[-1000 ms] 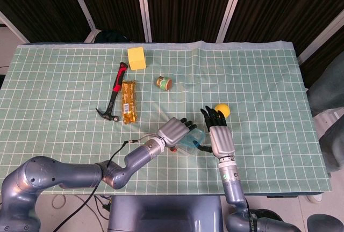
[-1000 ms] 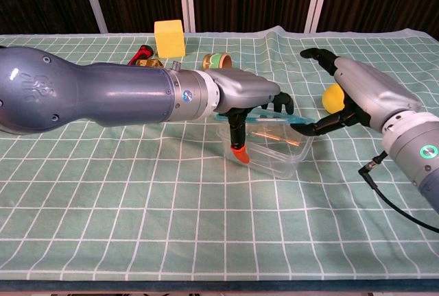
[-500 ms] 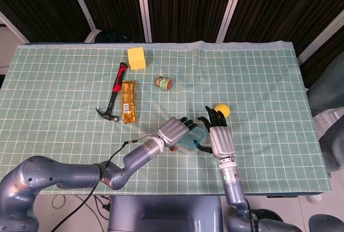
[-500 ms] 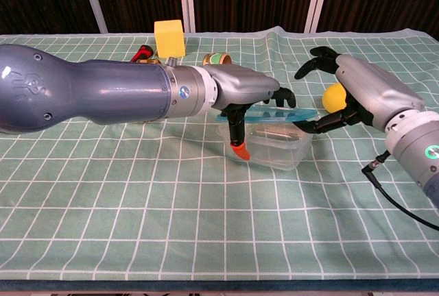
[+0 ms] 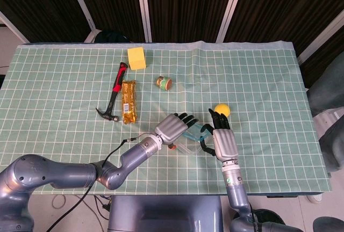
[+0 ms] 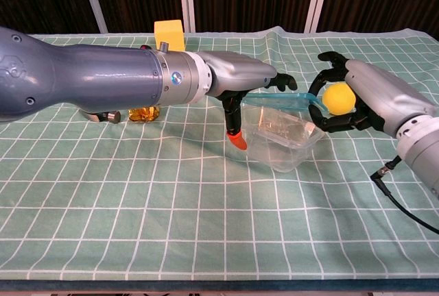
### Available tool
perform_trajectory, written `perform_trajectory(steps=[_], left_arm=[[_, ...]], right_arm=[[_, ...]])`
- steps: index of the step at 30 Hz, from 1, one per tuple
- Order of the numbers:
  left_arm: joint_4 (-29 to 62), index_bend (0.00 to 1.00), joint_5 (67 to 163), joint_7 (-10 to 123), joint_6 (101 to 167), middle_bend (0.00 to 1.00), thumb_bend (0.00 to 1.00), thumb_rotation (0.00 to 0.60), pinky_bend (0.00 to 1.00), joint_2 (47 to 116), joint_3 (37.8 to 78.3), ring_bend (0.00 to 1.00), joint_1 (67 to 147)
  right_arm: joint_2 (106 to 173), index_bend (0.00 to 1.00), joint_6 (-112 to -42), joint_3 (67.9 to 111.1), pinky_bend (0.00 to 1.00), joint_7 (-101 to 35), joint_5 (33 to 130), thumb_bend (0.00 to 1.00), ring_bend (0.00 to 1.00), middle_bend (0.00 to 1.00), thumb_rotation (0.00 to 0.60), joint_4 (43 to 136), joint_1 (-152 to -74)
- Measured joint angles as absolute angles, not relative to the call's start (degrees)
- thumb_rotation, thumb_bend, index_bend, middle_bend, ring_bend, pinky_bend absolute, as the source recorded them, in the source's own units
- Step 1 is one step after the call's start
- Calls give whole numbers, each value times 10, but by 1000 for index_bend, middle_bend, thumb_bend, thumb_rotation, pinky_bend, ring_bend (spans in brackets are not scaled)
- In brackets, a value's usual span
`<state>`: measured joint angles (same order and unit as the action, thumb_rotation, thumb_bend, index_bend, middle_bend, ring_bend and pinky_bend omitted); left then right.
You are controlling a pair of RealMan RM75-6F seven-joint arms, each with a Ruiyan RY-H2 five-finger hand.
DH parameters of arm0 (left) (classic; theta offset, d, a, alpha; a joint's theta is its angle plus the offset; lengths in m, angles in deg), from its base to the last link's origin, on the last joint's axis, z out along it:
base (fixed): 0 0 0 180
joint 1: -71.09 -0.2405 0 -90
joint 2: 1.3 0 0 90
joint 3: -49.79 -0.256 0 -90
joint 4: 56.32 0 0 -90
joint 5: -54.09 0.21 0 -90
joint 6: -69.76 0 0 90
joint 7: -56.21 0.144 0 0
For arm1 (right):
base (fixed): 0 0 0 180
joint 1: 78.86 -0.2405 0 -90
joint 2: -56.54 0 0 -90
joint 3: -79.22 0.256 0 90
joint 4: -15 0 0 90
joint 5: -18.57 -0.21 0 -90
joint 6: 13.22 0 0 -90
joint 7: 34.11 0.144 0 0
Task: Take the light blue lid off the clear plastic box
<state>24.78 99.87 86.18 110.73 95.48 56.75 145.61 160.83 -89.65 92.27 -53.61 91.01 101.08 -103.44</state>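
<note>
A second ago the clear plastic box (image 6: 285, 138) sat flat on the counter (image 6: 137, 207) with the light blue lid (image 6: 278, 99) low over its mouth. Now the box is tipped up on its near edge and the lid stands clear of the rim on my left side — it has come away there. My left hand (image 6: 240, 80) has risen with it, fingers (image 6: 235, 114) curled over the lid's left end and thumb reaching down outside the box wall, holding both as far as I can judge. My right hand (image 6: 357, 101) has swung in and closed its fingers round the lid's right edge.

I'd say the seal is broken but the job is not finished — the lid and box are not yet apart on my right, near the middle-front of the counter.

What I can't settle: in the chest view the yellow ball (image 6: 338, 99) seems to sit in my right palm, yet the head view shows it (image 5: 222, 109) on the cloth beyond the hand, so that is only overlap. The right-hand contact with the lid is hidden behind my own fingers, and from above my two hands cover most of the box.
</note>
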Motion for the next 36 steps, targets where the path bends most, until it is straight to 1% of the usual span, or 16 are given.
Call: perform_trajectory(steps=[4,9,15,19,25,36], left_arm=[[250,30,999,862,1107,66,69,600,288,953,567,92,1456],[252,29,1001,861,1110,66,69,600,288,951,567,92,1455],[254,29,1007,865,1114,66,69,600,282,944,561,91,1452],[265,29,1020,866,1121,57,63,600,276,926,563,87,1449],[272,25,1025,865,1126,39,10,600,265,915,564,68,1445],[302,24,1028,860,1129,37,0,600,263,881,566,68,1437]], right_arm=[[1608,529,-897,922,0,-536,911,653,0,0,600,1011,-1034],[1606,597,-898,920,0,-531,913,665,0,0,600,1010,-1032],[1608,663,-902,921,0,-522,917,665,0,34,600,1006,-1031],[1615,706,-910,929,0,-505,916,666,0,55,600,1005,-1030],[1618,720,-912,934,0,-502,914,666,0,66,600,1005,-1030],[1616,724,-917,947,0,-506,907,666,0,74,600,1020,-1032]])
